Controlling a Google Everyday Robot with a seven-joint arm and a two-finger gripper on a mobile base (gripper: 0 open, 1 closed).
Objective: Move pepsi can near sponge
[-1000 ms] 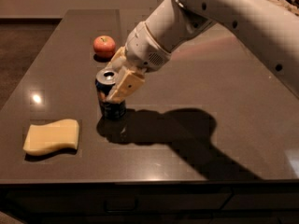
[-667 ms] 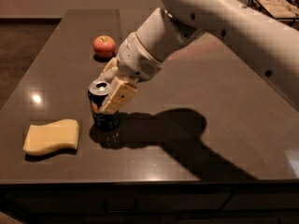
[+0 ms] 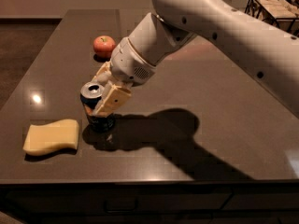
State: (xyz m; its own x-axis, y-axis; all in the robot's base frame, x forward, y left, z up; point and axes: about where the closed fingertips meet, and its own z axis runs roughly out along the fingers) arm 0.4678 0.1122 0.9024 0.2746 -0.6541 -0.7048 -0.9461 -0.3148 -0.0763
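The pepsi can [image 3: 95, 107] is dark navy with a silver top and stands upright on the dark table [image 3: 201, 92], just right of the sponge. My gripper [image 3: 105, 94] is opening to release the can, its tan fingers [image 3: 113, 100] still at the can's upper body from the right. The sponge [image 3: 51, 136] is flat, pale yellow and wavy-edged, lying at the front left of the table, a short gap from the can. The white arm reaches in from the upper right.
A red-orange apple [image 3: 104, 45] sits at the back of the table behind the can. A wire rack [image 3: 273, 8] stands off the table at the far right. The table's front edge runs just below the sponge.
My gripper has carried the can toward the front left, closer to the sponge. The sponge and apple have not moved.
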